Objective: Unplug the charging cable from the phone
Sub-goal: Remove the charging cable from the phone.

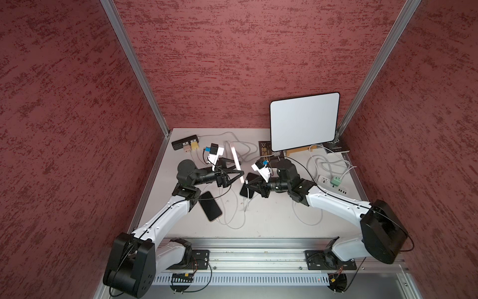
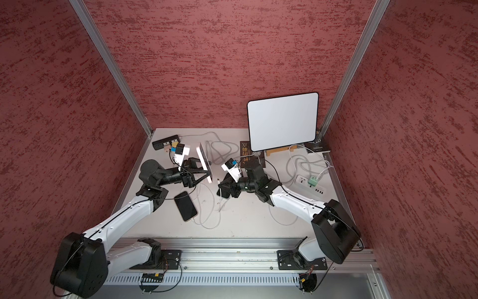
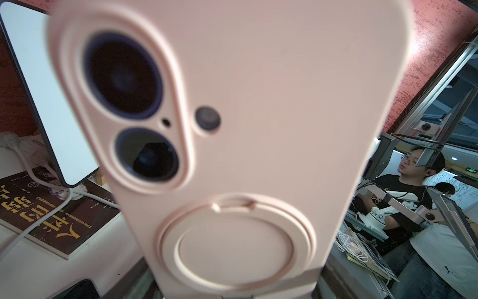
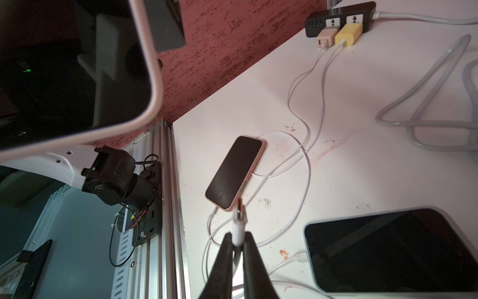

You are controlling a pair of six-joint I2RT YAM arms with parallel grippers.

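Observation:
The phone (image 1: 236,160) in a pink case stands on edge above the middle of the table, and my left gripper (image 1: 240,174) is shut on its lower end. Its back with the two lenses (image 3: 258,129) fills the left wrist view. In the right wrist view its dark screen (image 4: 64,64) shows at a corner. My right gripper (image 4: 238,236) is shut on the white plug of the charging cable (image 4: 238,222). The plug's metal tip is bare and stands apart from the phone. In a top view the right gripper (image 1: 248,184) is just right of the phone's lower end.
A dark phone (image 1: 210,205) lies near the left arm with a cable in it. Another dark phone (image 4: 393,248) lies under the right gripper, also plugged. A black power strip (image 1: 185,141), a white tablet (image 1: 304,121), a white power strip (image 1: 333,183) and loose cable loops (image 1: 232,214) are around.

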